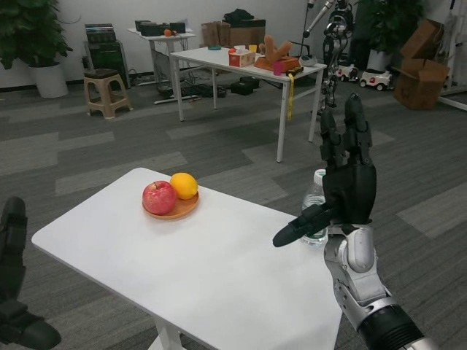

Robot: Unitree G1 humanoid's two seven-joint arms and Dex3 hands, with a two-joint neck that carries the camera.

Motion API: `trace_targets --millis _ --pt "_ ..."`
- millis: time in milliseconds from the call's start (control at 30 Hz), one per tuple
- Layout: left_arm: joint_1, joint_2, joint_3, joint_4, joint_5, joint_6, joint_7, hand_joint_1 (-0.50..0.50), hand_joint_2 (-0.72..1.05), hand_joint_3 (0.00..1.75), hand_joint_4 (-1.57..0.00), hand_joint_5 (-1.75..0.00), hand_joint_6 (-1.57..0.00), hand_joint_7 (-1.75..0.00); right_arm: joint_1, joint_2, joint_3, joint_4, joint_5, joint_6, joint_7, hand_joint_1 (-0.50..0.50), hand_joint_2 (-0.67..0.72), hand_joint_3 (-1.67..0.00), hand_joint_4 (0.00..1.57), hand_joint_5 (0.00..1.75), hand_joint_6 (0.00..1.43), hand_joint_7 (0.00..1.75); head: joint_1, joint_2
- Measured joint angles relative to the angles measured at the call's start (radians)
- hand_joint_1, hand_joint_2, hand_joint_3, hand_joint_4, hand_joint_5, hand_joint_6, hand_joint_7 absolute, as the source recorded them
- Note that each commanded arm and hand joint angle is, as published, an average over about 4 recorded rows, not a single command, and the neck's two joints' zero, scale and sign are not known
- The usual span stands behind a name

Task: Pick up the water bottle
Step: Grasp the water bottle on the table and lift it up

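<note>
The right hand (349, 182) is released, fingers spread upright, directly in front of the water bottle (314, 198). The wooden plate (175, 211), bearing 1 apple (158, 197) and 1 orange (184, 185), lies well left of the bottle. Left hand (14, 292) state cannot be told.

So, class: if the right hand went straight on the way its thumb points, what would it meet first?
Probably nothing: the right hand has its thumb aimed left, over bare table. The water bottle sits behind it; depth unclear.
</note>
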Motion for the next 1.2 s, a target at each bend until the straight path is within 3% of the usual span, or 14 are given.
trace_targets --millis 167,300,467,633,800,967,1200 --pt "0.0 0.0 0.006 0.0 0.0 -0.009 0.0 -0.48 -0.72 0.0 0.0 0.0 0.0 0.0 0.015 0.016 -0.006 0.028 0.003 -0.015 -0.022 -0.42 0.72 0.0 0.03 0.0 0.0 0.0 -0.093 0.013" --pt "0.0 0.0 0.008 0.0 0.0 -0.012 0.0 -0.48 -0.72 0.09 0.0 0.0 0.0 0.0 0.015 0.016 -0.013 0.041 0.007 -0.034 -0.049 -0.42 0.72 0.0 0.06 0.0 0.0 0.0 -0.097 0.008" --pt "0.0 0.0 0.011 0.0 0.0 -0.014 0.0 -0.48 -0.72 0.04 0.0 0.0 0.0 0.0 0.016 0.017 -0.02 0.073 0.008 -0.088 -0.106 -0.42 0.72 0.0 0.11 0.0 0.0 0.0 -0.118 0.004" --pt "0.0 0.0 0.011 0.0 0.0 -0.014 0.0 -0.48 -0.72 0.09 0.0 0.0 0.0 0.0 0.021 0.025 -0.035 0.109 0.011 -0.1 -0.125 -0.42 0.72 0.0 0.14 0.0 0.0 0.0 -0.131 -0.001" --pt "0.0 0.0 0.011 0.006 0.0 -0.014 0.0 -0.48 -0.72 0.04 0.0 0.0 0.0 0.0 0.028 0.042 -0.064 0.151 0.011 -0.102 -0.126 -0.42 0.72 0.0 0.17 0.0 0.0 0.0 -0.132 -0.001" --pt "-0.004 -0.001 0.011 0.032 0.0 -0.015 0.0 -0.48 -0.72 0.04 0.0 0.0 0.0 0.0 0.028 0.046 -0.104 0.221 0.018 -0.103 -0.127 -0.42 0.72 0.0 0.09 0.0 0.0 0.0 -0.132 -0.007" --pt "-0.022 -0.005 0.01 0.064 -0.001 -0.016 0.0 -0.48 -0.72 0.09 0.0 0.0 0.0 0.0 0.028 0.007 -0.112 0.272 0.041 0.008 -0.026 -0.42 0.71 0.0 0.0 0.0 0.0 0.0 -0.138 -0.011"
